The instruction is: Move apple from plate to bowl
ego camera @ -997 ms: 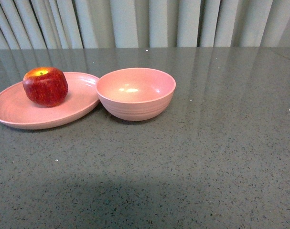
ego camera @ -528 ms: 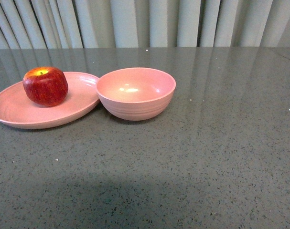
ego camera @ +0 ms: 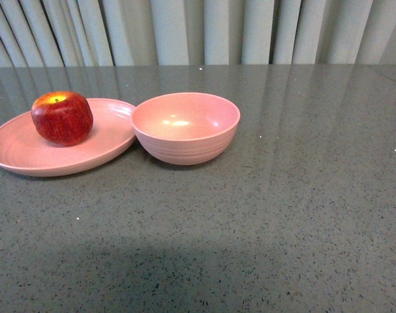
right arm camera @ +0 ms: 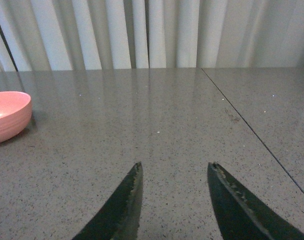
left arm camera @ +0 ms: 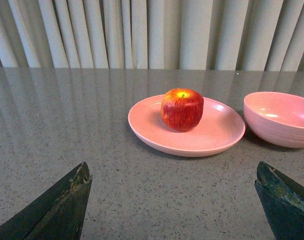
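You see the round dark-red apple [ego camera: 62, 117], yellow at its stem, sitting on the shallow oval matte pink plate [ego camera: 28, 160], just left of the bowl [ego camera: 184, 140]. The bowl is deep, round and faintly ridged outside. Both stand on the glossy speckled grey desk [ego camera: 282, 215]. Your left claw [left arm camera: 173, 169] is released with its jaws spread wide. Your right claw [right arm camera: 175, 164], to the bowl's right, is also released.

No readable text, labels, brands or numbers on anything in view.
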Tool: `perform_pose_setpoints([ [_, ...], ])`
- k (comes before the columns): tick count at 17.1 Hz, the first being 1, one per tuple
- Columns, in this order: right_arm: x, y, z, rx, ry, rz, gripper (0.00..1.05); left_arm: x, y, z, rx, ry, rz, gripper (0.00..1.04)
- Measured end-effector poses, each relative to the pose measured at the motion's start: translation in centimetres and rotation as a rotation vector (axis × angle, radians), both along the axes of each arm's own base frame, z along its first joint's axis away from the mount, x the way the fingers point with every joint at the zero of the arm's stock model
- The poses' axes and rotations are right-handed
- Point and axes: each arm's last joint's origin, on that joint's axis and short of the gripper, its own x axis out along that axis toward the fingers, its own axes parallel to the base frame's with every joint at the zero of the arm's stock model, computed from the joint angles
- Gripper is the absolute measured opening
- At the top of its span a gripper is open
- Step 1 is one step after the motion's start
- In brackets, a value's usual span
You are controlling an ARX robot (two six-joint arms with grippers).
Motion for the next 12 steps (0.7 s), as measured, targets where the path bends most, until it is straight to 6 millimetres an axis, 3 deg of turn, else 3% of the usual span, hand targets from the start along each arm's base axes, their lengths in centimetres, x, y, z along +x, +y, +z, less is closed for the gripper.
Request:
perform_pose_setpoints([
  [6, 0.00, 0.00, 0.00, 0.000, 0.000, 0.000, 1.00, 0.00, 0.00, 0.00, 0.000, 0.000, 0.000, 0.98],
  [12, 0.00, 0.00, 0.00, 0.000, 0.000, 0.000, 0.98, 0.00, 0.00, 0.00, 0.000, 0.000, 0.000, 0.98],
])
